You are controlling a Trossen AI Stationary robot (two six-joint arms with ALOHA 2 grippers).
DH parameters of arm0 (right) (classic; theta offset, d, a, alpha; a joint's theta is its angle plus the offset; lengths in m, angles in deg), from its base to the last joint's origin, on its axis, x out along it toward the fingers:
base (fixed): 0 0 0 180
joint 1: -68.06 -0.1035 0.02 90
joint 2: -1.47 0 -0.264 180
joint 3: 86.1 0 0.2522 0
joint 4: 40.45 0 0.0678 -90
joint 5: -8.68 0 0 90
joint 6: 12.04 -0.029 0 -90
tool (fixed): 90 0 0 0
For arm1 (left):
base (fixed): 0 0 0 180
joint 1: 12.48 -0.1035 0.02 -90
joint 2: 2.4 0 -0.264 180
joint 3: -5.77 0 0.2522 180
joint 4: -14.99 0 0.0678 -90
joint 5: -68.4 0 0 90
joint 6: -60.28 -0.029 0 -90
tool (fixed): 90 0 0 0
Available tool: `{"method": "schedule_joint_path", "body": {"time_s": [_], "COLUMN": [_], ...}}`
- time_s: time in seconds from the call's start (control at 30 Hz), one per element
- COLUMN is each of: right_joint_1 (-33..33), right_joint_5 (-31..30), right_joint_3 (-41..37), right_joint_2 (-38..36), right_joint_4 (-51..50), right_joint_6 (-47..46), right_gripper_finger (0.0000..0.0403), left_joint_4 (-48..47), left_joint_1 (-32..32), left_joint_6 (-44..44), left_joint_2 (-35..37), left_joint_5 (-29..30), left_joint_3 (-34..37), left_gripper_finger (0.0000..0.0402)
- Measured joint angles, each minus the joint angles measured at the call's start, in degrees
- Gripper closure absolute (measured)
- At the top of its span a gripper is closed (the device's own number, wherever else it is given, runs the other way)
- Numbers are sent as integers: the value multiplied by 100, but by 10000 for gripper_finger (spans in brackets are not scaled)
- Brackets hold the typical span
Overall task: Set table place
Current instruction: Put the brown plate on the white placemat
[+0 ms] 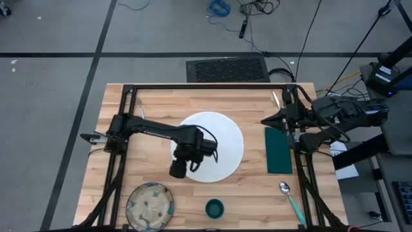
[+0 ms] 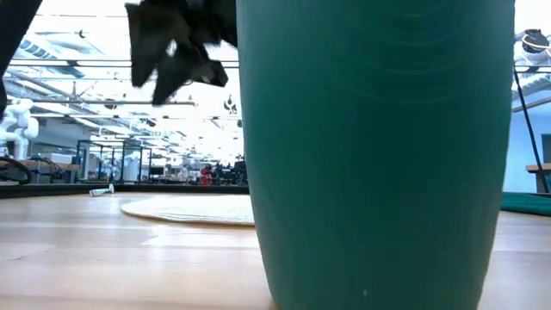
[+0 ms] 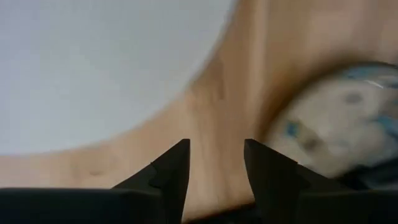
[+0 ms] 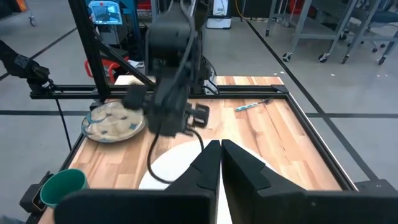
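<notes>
**Placemat centred, plate and cup waiting at the near edge**

Nearest us on the table (image 1: pixel 116 129), along the front edge, stand the cup (image 1: pixel 214 208) and, at its nine o'clock, the plate (image 1: pixel 150 205); the spoon (image 1: pixel 291 201) lies at the cup's three o'clock. We judge these sit there as a supply row, within reach of either arm but not yet arranged around the setting

A little farther in, the left gripper (image 1: pixel 179 169) hangs over bare wood just off the placemat's (image 1: pixel 222 129) seven o'clock rim. Its fingers (image 3: pixel 176 167) stand apart with nothing between them; we read that as hands freed for the next pick. From this gripper the plate lies near, at about seven o'clock, and the cup at about five o'clock

The placemat fills the middle, which suits a setting built around it. The napkin (image 1: pixel 278 149) lies just beside it at three o'clock, likely to take cutlery

Farthest, the right gripper (image 1: pixel 265 121) waits at the napkin's eleven o'clock, its fingers pressed together, empty
</notes>
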Motion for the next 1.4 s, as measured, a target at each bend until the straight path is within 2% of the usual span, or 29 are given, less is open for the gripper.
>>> {"method": "schedule_joint_path", "body": {"time_s": [0.1,0.17,0.4,0.53,0.67,0.87,1.0,1.2,1.4], "right_joint_1": [1,-1,-1,1,-1,0,0,-1,0], "right_joint_5": [0,2,2,2,2,2,0,-25,-44], "right_joint_3": [0,0,0,0,0,0,0,0,0], "right_joint_2": [35,64,139,160,196,282,346,454,557], "right_joint_4": [-1,-7,-249,-295,-305,-302,-218,-77,-75], "right_joint_6": [12,-103,-414,-447,-533,-560,-562,-562,-713], "right_gripper_finger": [403,403,403,403,403,403,403,403,403], "left_joint_4": [159,434,1205,2132,2826,3427,3827,4201,4613], "left_joint_1": [9,101,688,1096,1335,1385,1315,1289,1289], "left_joint_6": [-9,-32,217,759,1040,850,876,881,895], "left_joint_2": [377,615,1450,1879,2078,2095,2095,2095,2090], "left_joint_5": [-990,-1286,-788,-748,-732,-748,-1170,-1234,-1306], "left_joint_3": [171,397,1837,2909,3600,4159,4508,4977,5192], "left_gripper_finger": [265,265,265,265,265,265,265,265,265]}}
